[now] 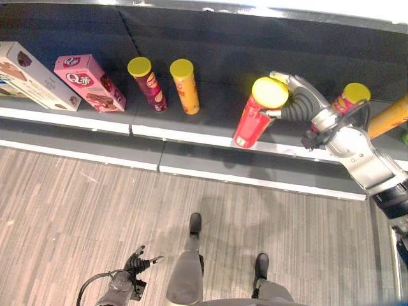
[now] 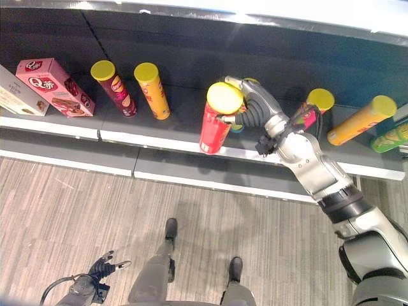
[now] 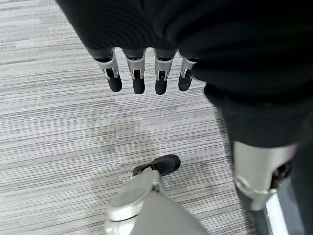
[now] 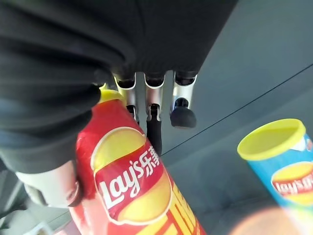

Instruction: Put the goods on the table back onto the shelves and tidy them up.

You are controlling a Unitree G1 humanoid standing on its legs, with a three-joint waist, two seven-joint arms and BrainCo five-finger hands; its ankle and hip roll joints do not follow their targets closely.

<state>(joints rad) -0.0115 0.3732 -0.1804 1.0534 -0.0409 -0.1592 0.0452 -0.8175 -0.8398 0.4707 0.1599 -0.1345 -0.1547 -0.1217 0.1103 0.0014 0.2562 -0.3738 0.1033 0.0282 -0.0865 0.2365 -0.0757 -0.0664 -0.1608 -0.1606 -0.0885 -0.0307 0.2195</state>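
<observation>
Hanging low at 7 o'clock, left hand slack-fingered over floor. Right hand at 1 o'clock wraps red chip can, tilted at shelf front edge. Blue can just beyond.

Goods already on the shelf, and the floor in front of it

On the dark shelf, a white box sits at the far left with a pink biscuit box just beside it. Further right, a maroon can and an orange-yellow can sit side by side, both with yellow lids. Well to the right are a magenta can, an orange can and, at the edge, a green pack. A blue can with a yellow lid shows in the right wrist view. The floor below has grey-brown striped planks.
</observation>
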